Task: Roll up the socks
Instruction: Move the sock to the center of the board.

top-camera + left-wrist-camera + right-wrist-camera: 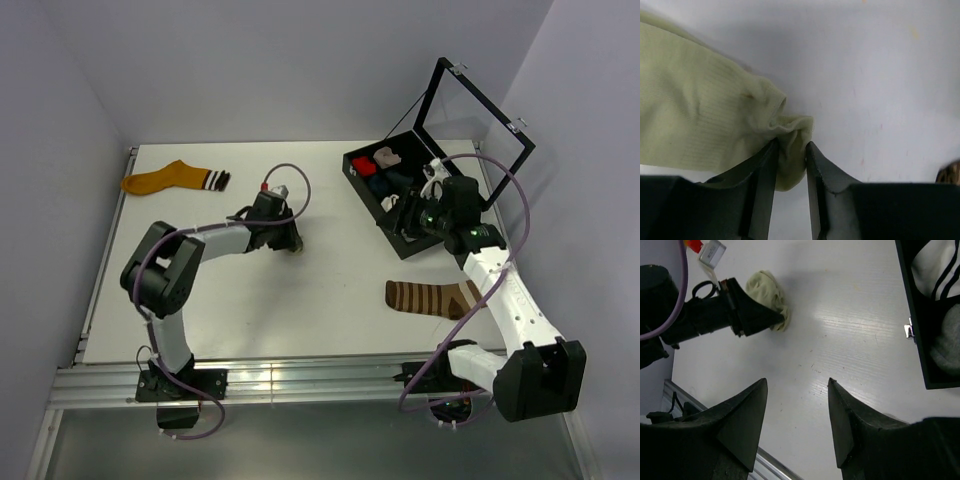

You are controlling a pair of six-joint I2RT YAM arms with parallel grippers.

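My left end effector (791,150) opens around the bunched pale cream fabric sock (700,120) on the worktop (330,300); my right end effector (797,385) gapes empty. I judge one roll underway. The brown striped sock (432,298) at four o'clock and the orange sock (165,179) at ten o'clock lie flat.

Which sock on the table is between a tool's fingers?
The pale green sock, between the left tool's opening fingers; the orange sock and the brown striped sock lie free.

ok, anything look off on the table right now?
Nothing spilled or damaged. The left hand opens around the cream sock at a bunched edge, and the sock sits crumpled rather than neatly rolled. The brown striped sock lies flat, its end hidden under the right arm.
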